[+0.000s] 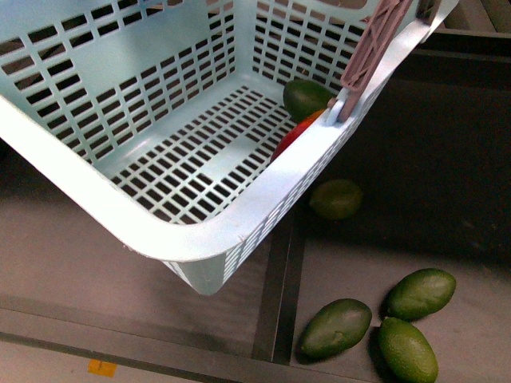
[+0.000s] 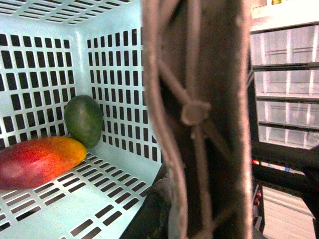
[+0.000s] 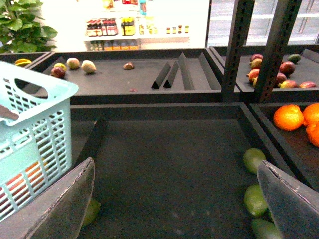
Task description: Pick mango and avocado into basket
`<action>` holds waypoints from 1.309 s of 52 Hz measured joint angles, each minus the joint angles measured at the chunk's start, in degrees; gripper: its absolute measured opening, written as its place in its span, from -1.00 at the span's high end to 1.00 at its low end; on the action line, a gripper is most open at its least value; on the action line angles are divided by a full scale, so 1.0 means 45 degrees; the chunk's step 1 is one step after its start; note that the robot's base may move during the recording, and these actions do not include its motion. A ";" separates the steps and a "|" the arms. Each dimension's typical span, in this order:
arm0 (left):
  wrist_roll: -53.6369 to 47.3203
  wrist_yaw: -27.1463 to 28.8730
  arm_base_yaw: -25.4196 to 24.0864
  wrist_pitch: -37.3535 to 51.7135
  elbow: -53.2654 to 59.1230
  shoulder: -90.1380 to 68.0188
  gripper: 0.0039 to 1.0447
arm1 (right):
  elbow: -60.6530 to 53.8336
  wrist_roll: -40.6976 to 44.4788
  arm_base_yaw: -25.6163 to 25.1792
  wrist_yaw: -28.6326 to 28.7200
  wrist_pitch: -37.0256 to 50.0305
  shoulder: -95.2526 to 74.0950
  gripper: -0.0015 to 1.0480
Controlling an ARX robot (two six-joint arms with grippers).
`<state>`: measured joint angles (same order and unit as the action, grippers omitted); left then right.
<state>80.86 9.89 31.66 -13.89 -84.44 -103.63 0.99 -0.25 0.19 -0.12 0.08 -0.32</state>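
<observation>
The mint-green basket (image 1: 96,199) hangs tilted and lifted above the dark trays. A red-orange mango (image 1: 291,136) and a dark green avocado (image 1: 307,97) lie together in its lower corner. In the left wrist view the mango (image 2: 40,160) and the avocado (image 2: 83,119) rest against the slotted wall (image 2: 45,64). My left gripper (image 2: 185,219) is shut on the basket's brown handle (image 2: 199,109), which hides most of the fingers. My right gripper (image 3: 175,167) is open and empty above the dark tray, to the right of the basket (image 3: 35,124).
Several loose green avocados lie in the tray below: one (image 1: 335,198) under the basket's rim and three (image 1: 335,327) at the front right. Oranges (image 3: 299,119) and mixed fruit (image 3: 269,67) fill trays to the right. A tray divider (image 3: 94,139) stands beside the basket.
</observation>
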 joint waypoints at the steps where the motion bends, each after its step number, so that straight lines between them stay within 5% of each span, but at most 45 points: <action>1: 0.0078 -0.0044 -0.0102 -0.0058 -0.0029 -0.0141 0.93 | 0.0000 0.0000 0.0000 0.0000 0.0000 0.0000 -0.83; 20: 0.0452 -0.0117 -0.2730 0.0248 -0.3376 -0.4095 0.93 | 0.0000 0.0005 0.0000 0.0005 0.0000 0.0000 -0.83; 34: 0.0369 -0.0869 -0.3507 0.0714 -0.5765 -0.6878 0.93 | 0.0000 0.0005 0.0000 0.0005 0.0000 0.0005 -0.83; 63: 0.0102 -0.1311 -0.3789 0.2856 -0.3371 -0.6819 0.92 | 0.0000 0.0010 0.0000 0.0005 0.0000 0.0005 -0.83; 68: 0.0199 -0.1049 -0.3779 0.2807 -0.3371 -0.6771 0.63 | 0.0000 0.0010 0.0000 0.0005 0.0000 0.0005 -0.83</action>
<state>81.76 5.17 14.66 -1.26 -99.61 -134.10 0.99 -0.21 0.19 -0.10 0.08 -0.30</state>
